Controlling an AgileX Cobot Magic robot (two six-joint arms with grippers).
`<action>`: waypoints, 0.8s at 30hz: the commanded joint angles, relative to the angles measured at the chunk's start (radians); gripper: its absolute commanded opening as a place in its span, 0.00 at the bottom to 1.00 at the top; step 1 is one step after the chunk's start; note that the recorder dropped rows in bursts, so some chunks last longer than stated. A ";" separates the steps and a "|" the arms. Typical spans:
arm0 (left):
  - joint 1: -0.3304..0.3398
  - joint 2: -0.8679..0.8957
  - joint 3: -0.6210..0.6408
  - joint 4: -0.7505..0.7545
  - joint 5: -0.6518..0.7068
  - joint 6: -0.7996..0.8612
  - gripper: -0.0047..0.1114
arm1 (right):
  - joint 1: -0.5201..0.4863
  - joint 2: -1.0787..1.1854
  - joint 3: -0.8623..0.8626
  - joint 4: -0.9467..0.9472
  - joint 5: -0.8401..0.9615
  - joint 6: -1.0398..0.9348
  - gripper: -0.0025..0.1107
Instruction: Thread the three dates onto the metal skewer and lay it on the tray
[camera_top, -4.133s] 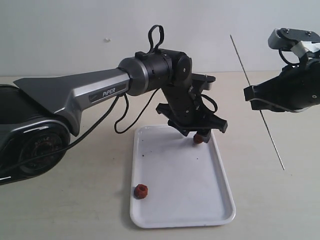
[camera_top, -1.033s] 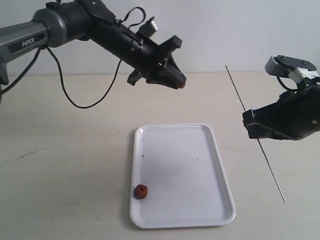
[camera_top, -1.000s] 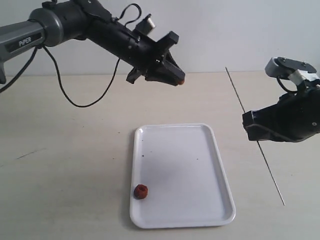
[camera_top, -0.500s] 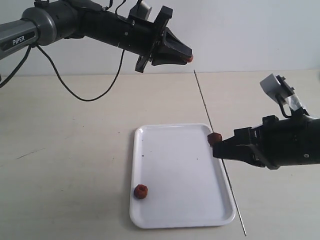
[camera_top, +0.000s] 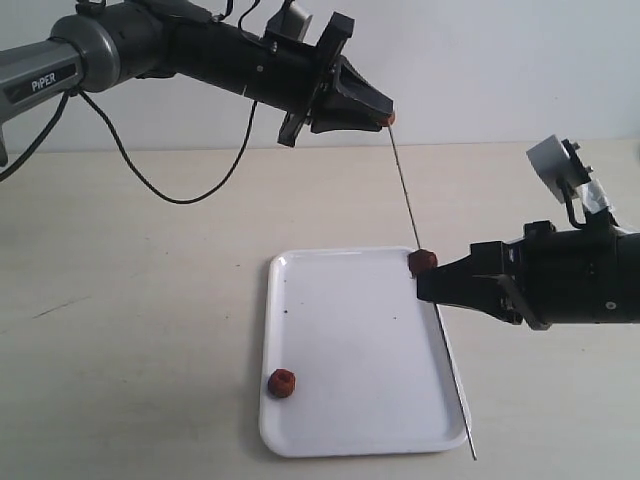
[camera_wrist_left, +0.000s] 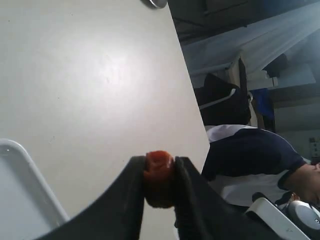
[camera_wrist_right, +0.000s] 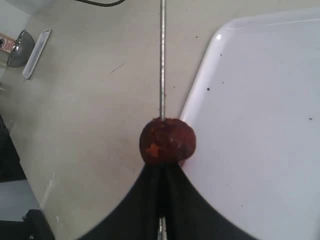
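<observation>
My left gripper (camera_top: 384, 117) is raised above the table's far side, shut on a reddish-brown date (camera_wrist_left: 159, 169). The thin metal skewer (camera_top: 440, 330) slants from just under that date down past the right rim of the white tray (camera_top: 350, 330). Whether its top end touches the held date I cannot tell. My right gripper (camera_top: 428, 284) is shut on the skewer over the tray's right edge. A second date (camera_top: 422, 262) sits threaded on the skewer right above the right gripper's fingertips (camera_wrist_right: 150, 175). The third date (camera_top: 282, 382) lies loose in the tray's near left corner.
A black cable (camera_top: 180, 192) loops over the table behind the tray on the left. A small metal object and a white strip (camera_wrist_right: 30, 50) lie on the table in the right wrist view. A seated person (camera_wrist_left: 250, 160) shows beyond the table edge.
The left gripper lifted one date off the tray and raised it. The right gripper swung the skewer left over the tray's right rim, its top end now just below the held date.
</observation>
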 joint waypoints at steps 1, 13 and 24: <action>-0.003 -0.014 0.002 -0.018 0.006 0.008 0.22 | -0.004 -0.008 0.004 0.011 -0.003 -0.018 0.02; -0.003 -0.014 0.002 -0.106 0.006 0.012 0.22 | -0.004 -0.008 0.004 0.011 -0.043 -0.023 0.02; -0.009 -0.014 0.002 -0.086 0.006 0.052 0.22 | -0.004 -0.008 0.004 0.013 -0.042 -0.045 0.02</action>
